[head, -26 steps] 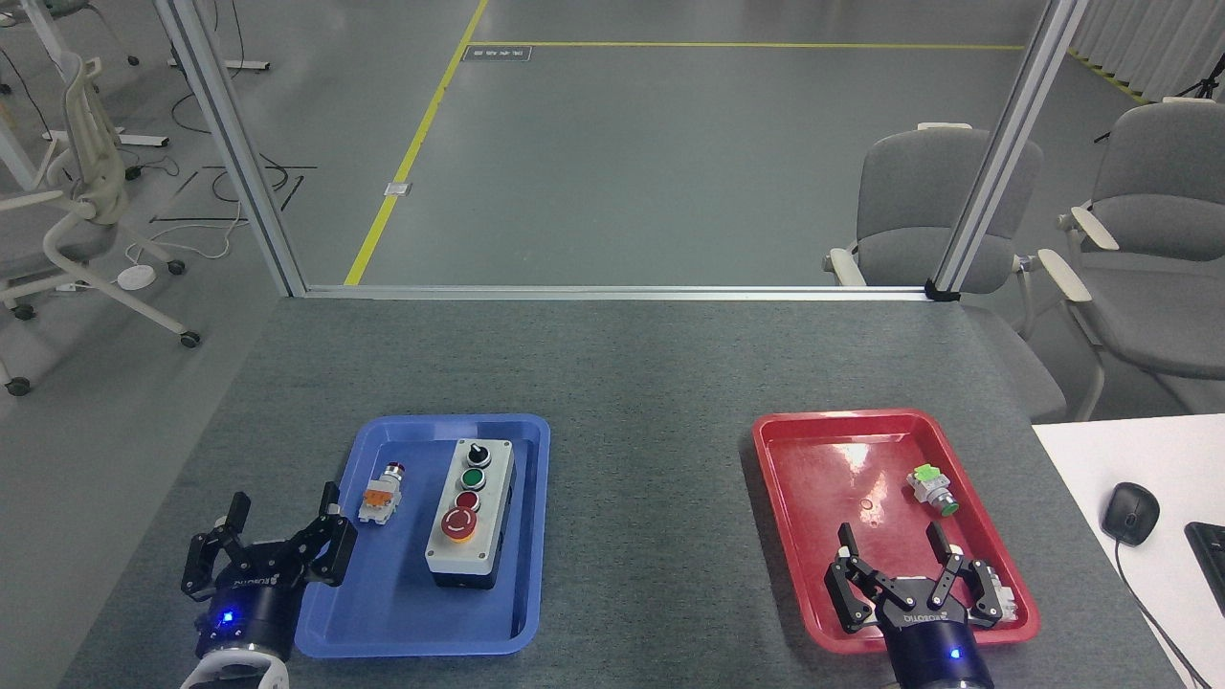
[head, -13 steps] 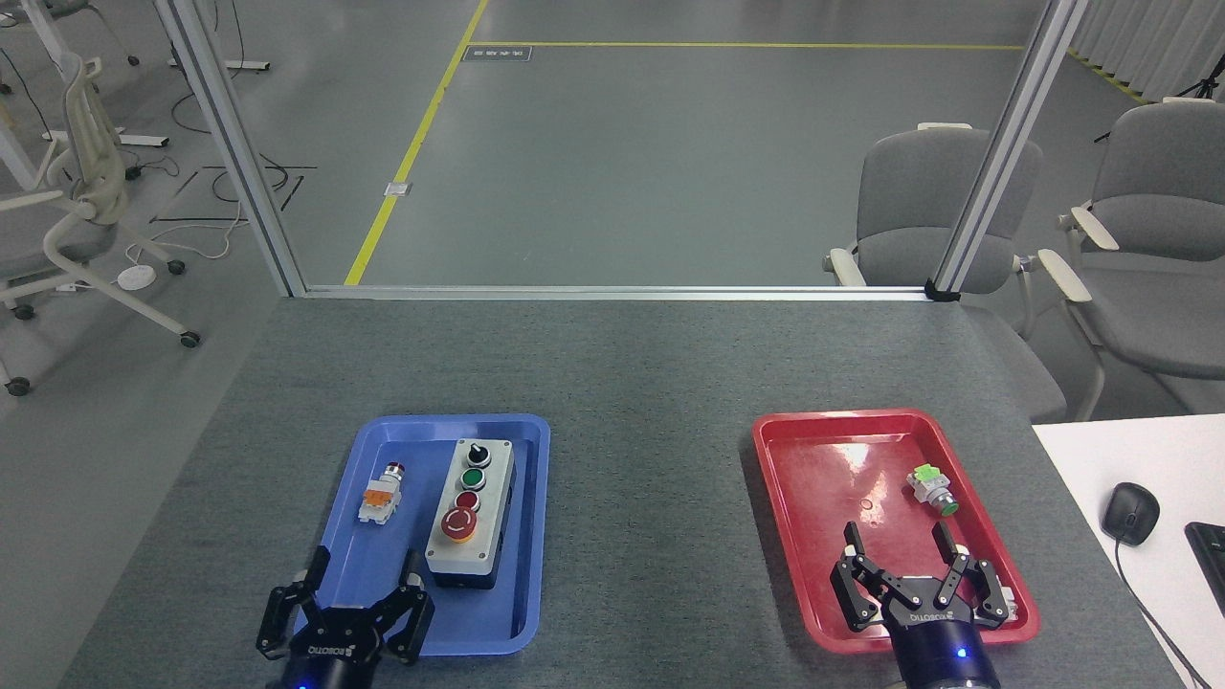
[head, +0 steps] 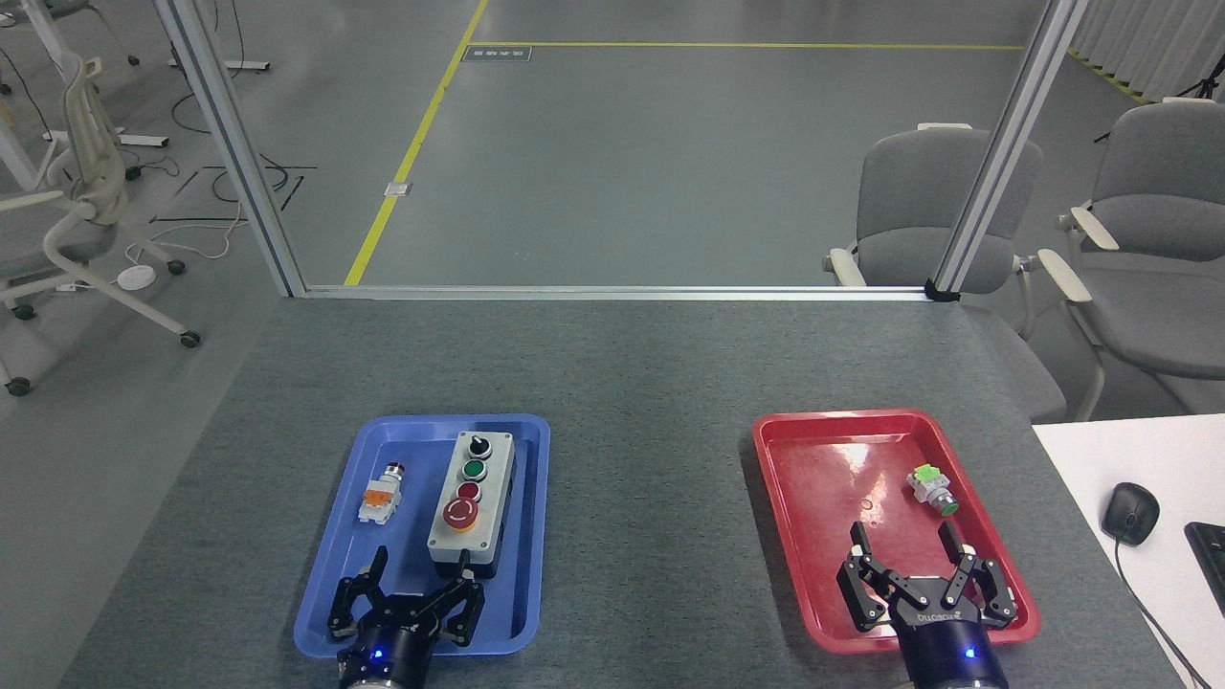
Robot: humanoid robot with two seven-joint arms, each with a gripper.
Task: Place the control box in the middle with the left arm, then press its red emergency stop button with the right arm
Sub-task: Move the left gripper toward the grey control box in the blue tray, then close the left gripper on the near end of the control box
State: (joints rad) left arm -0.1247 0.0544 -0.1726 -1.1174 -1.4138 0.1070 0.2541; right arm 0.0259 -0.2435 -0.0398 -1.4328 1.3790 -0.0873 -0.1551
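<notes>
Over the blue tray (head: 330,536), the left gripper (head: 417,586) has slid in near the control box (head: 470,509), fingers spread, ready to grab.

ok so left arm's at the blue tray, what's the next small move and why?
Probably ease the left gripper to the right so its open jaws line up with the near end of the control box, then close. The box sits in the blue tray, not the table's middle, and nothing is gripped. The right gripper hovers open over the red tray.
</notes>
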